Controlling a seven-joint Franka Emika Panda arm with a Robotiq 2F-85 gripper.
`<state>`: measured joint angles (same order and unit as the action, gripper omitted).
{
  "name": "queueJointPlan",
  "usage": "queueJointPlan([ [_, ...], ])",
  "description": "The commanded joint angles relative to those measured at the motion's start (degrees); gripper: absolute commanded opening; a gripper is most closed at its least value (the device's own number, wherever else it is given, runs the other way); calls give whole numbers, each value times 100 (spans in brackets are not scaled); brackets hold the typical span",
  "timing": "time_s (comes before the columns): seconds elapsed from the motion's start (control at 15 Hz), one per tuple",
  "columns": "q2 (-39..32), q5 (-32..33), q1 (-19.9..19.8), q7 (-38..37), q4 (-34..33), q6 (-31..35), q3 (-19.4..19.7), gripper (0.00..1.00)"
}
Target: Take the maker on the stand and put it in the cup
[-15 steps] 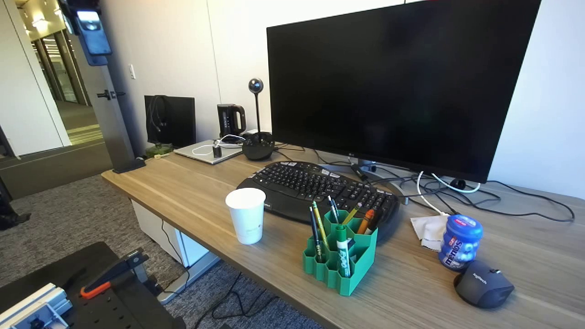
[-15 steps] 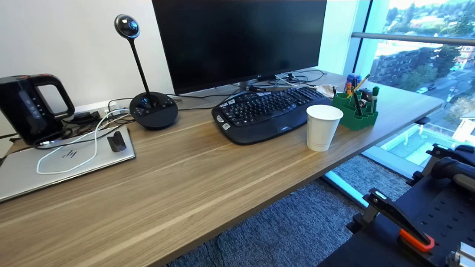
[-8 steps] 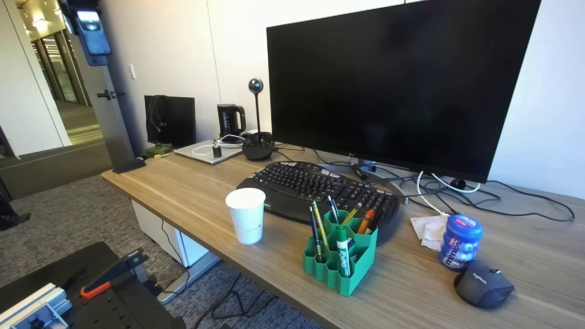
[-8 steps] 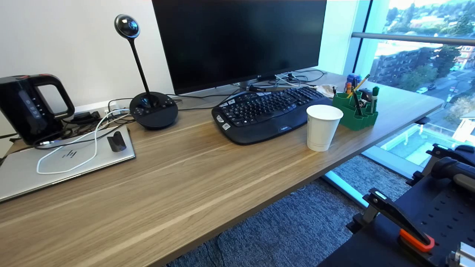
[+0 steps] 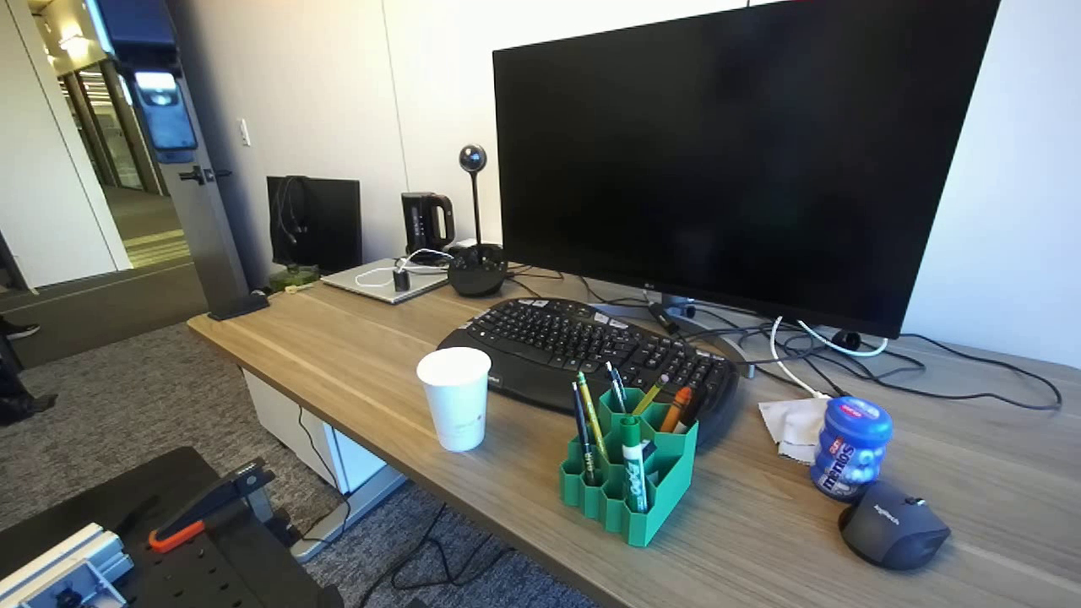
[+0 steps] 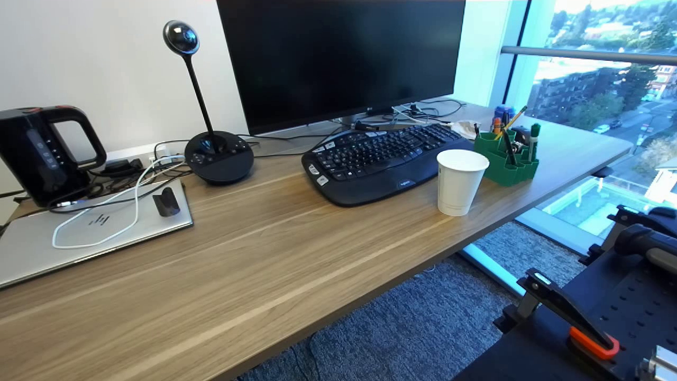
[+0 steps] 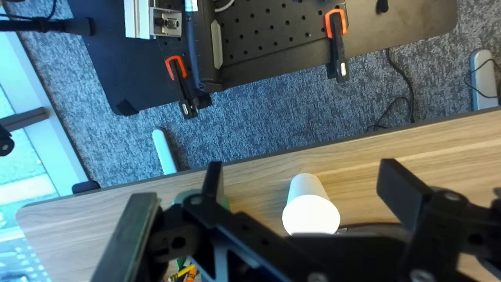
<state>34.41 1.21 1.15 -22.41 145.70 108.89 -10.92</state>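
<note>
- Green marker (image 5: pixel 632 466): we see it standing nearly upright in the stand (image 5: pixel 670 496).
- Cup (image 5: pixel 457 407): upright on our desk (image 5: pixel 359 338), near the stand but apart.
- Our gripper (image 7: pixel 303 185): fingers (image 7: pixel 403 192) spread wide, released.

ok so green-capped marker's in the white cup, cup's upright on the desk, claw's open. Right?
Not quite: the green-capped marker is in the green holder, not the white cup; both exterior views show it. Cup upright on desk, claw open: yes.

Marker (image 5: pixel 633 475) in green stand (image 5: pixel 670 498), white cup (image 5: pixel 457 404), possibly arm (image 5: pixel 152 55)
</note>
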Motion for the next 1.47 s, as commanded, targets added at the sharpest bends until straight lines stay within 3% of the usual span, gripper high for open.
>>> queueJointPlan([
  [0.0,-336,16,-48,50,-5,93,82,100],
  [0.33,-727,-216,-3,615,-91,222,482,100],
  [0.73,-914,-933,125,2518,-265,121,1230,100],
  [0.93,-849,-878,75,3165,-260,304,1367,100],
  [1.4,-732,-423,4,3570,138,2156,1345,100],
])
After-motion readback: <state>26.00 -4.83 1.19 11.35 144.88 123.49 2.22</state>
